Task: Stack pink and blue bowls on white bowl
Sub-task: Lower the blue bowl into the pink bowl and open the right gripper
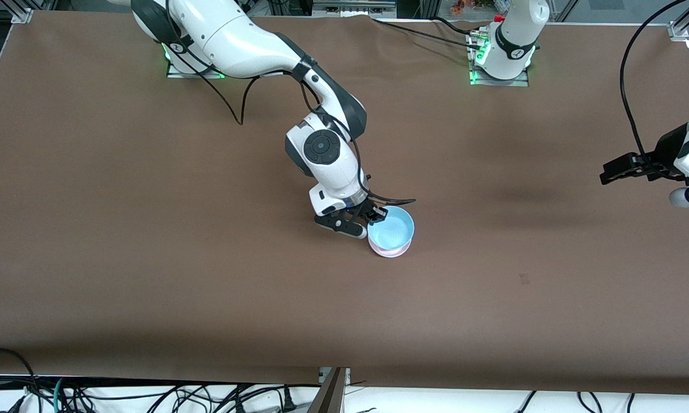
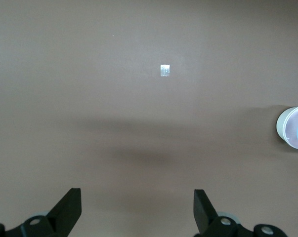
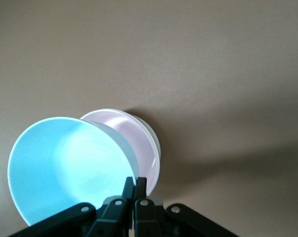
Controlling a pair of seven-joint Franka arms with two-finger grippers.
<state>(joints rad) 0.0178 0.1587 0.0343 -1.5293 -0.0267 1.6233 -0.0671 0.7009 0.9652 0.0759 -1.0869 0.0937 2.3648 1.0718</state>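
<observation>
Near the middle of the brown table (image 1: 149, 258), my right gripper (image 1: 375, 217) pinched the blue bowl (image 1: 391, 228) by its thin rim at about ten o'clock, jaws nearly shut on the wall. It hung tilted over the pink bowl (image 3: 144, 143), which sat nested in the white bowl (image 3: 154, 134) beneath. I judged these plastic bowls light, stiff and rather slick, so an edge pinch suited them. My left gripper (image 2: 138, 210) waited over bare table at three o'clock, jaws wide, empty.

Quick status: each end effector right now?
Left end effector: open, holding nothing, waiting over bare table.
Right end effector: shut on blue bowl rim, over the pink bowl.
</observation>
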